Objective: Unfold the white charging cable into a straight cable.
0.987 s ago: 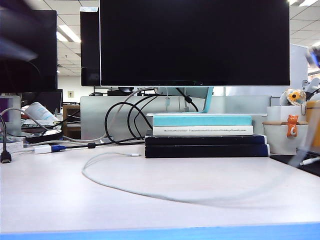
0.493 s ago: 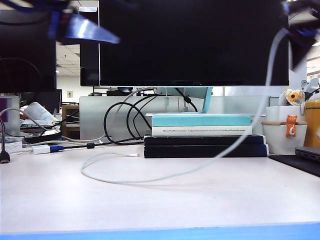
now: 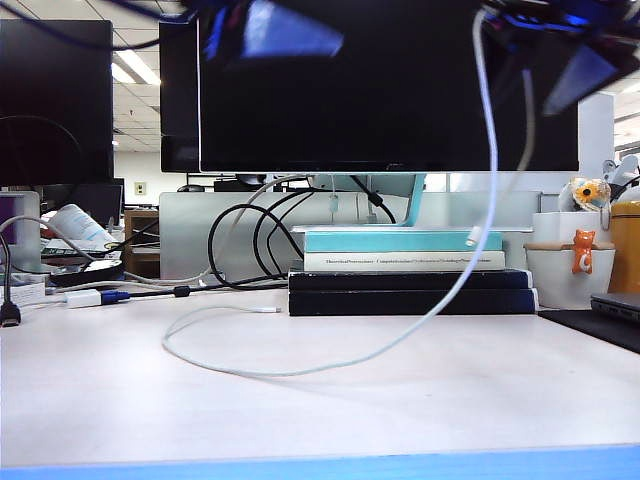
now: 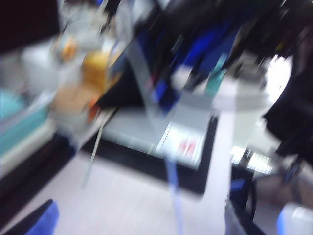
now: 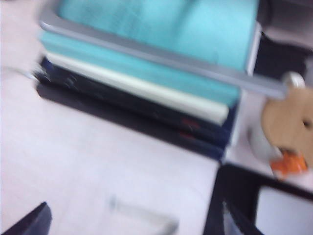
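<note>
A dark monitor (image 3: 390, 90) fills the back of the pale counter (image 3: 320, 400), whose blue front edge runs along the bottom of the exterior view. Before it sits a stack of books (image 3: 410, 272); a spine carries small print, too fine to read. No brand name can be made out anywhere.

The white charging cable (image 3: 300, 368), thin and pale, lies in a wide loop on the open counter left of centre, one small plug end (image 3: 268, 310) resting near the lower books. From the loop it climbs rightward past the books, rises steeply to the right hand (image 3: 560, 30) at the top right edge, then drops again, its other plug (image 3: 472, 238) dangling in front of the teal book. The cable hangs from that hand, though blur hides the grip itself; its fingers stand wide.

The left hand (image 3: 270, 25), a blue blur at the top left of centre, is spread wide and empty. Both wrist views are smeared by motion. The counter's foreground lies bare; a white adapter (image 3: 88, 297) and black cords (image 3: 250, 240) crowd the left rear.
</note>
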`<state>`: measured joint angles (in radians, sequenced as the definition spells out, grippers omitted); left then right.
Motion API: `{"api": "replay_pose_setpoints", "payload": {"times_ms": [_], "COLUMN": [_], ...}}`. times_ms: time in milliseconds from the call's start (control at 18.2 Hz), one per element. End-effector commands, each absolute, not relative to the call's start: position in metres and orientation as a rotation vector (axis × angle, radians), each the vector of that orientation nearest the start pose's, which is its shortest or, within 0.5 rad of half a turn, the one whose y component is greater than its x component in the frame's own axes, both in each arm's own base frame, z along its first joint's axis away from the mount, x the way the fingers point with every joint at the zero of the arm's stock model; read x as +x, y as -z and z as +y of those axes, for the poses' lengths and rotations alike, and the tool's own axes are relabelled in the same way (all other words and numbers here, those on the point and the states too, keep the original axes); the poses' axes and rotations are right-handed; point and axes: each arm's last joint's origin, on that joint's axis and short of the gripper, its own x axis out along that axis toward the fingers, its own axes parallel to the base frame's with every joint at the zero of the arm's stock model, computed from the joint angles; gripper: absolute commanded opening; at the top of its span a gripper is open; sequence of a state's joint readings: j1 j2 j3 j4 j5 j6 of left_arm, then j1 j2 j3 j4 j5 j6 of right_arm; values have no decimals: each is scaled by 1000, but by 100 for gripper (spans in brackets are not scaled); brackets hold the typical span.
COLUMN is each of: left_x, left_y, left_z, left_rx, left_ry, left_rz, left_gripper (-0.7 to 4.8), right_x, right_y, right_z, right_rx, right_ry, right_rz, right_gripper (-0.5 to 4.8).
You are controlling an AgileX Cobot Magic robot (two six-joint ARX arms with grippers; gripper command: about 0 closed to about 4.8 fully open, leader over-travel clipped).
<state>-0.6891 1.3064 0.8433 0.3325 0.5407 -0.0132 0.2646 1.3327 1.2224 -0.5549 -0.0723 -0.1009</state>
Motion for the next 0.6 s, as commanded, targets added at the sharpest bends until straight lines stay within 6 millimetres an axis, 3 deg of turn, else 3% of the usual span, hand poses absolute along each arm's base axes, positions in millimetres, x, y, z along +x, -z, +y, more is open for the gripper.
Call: {"api": "replay_pose_setpoints", "payload": {"times_ms": [55,329,603], "left_x": [214,217,222], "left_y": [-293,-288,-290], "left_z": [-203,-214,-219], "left_rx": [-86,-134,-186], "left_ry": [1246,1325,1325], "left_rz": [125,159,126], "left_gripper": [479,479,479], "right_x": [276,278,278], "right_y": [-341,-343,-345], "right_z": [80,85,94], "right_rx": [-105,-98,37], "right_ry": [-364,-381,-517], "right_rz": [575,544,543], "right_gripper": [479,479,479]}}
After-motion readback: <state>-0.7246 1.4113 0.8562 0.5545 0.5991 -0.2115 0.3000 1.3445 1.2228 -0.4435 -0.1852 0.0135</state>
